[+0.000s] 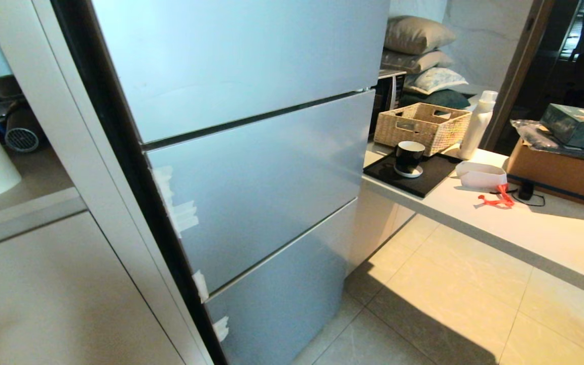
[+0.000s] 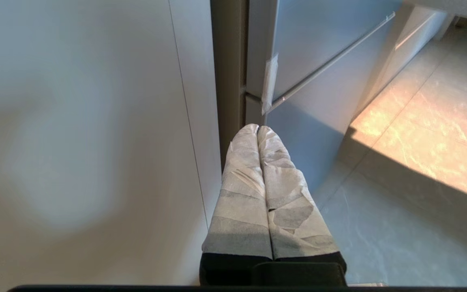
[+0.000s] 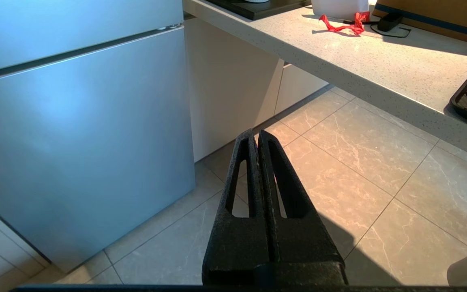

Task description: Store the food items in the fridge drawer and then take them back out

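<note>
The fridge (image 1: 251,167) stands closed, hiding its drawer; a wicker basket (image 1: 421,125) and mug (image 1: 409,157) sit on the desk (image 1: 525,228). Left hand (image 2: 257,129) and right hand (image 3: 257,133) are both closed and empty.

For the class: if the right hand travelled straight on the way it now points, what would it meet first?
Most likely the white cabinets under the desk. The shut right hand points nearly level across bare tiles; nothing else seems to lie in its line, though depth is uncertain.

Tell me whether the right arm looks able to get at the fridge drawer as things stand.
Probably not yet. The silver-blue fridge has all its door panels shut, so no drawer is exposed. The right gripper hangs low over the grey floor tiles, jaws shut, apart from the fridge front; a door must open first.
</note>
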Available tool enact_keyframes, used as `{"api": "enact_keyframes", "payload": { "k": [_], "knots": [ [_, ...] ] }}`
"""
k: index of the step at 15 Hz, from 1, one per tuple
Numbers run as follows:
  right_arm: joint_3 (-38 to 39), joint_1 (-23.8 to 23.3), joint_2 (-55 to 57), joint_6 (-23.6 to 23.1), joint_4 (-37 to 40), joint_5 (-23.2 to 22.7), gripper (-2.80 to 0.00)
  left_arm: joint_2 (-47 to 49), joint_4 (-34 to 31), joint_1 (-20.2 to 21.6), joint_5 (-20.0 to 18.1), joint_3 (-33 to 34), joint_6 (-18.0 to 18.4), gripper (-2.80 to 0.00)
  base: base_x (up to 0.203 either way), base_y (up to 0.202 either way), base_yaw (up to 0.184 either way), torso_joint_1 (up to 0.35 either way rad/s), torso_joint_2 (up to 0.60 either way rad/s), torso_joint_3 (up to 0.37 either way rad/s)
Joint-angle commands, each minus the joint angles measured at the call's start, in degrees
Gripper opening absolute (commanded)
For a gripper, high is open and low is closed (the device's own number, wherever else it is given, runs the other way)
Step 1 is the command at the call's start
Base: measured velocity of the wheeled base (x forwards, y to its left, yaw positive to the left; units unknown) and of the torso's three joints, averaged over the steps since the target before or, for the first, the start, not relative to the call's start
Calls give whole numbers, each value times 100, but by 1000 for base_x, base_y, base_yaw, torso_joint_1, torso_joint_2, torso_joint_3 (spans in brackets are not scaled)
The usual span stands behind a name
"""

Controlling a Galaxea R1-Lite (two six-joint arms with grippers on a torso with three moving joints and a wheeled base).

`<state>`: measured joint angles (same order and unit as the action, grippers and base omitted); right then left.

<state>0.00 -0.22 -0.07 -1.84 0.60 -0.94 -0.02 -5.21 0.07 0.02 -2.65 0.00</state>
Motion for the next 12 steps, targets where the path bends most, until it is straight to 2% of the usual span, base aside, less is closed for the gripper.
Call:
{"api": "enact_keyframes", "payload": {
  "k": [1, 3, 5, 6, 9, 12],
  "knots": [
    [0, 3, 7, -1, -7, -3, -280, 112, 100, 4, -50, -518, -161, -280, 0, 0, 0, 0, 0, 0],
    [0, 4, 7, 0, -4, -3, -280, 780, 133, -21, -182, -1009, -565, -280, 0, 0, 0, 0, 0, 0],
    [0, -4, 7, 0, -7, -3, -280, 2065, 239, -119, -413, -1491, -1423, -280, 0, 0, 0, 0, 0, 0],
    [0, -4, 7, 0, -7, -3, -280, 2824, 425, -169, -552, -1719, -2036, -280, 0, 0, 0, 0, 0, 0],
    [0, -3, 7, 0, -7, -3, -280, 4826, 1491, -249, -787, -2198, -3723, -280, 0, 0, 0, 0, 0, 0],
    [0, -4, 7, 0, -3, -3, -280, 6526, 2927, -281, -901, -2644, -5025, -280, 0, 0, 0, 0, 0, 0]
  ]
}}
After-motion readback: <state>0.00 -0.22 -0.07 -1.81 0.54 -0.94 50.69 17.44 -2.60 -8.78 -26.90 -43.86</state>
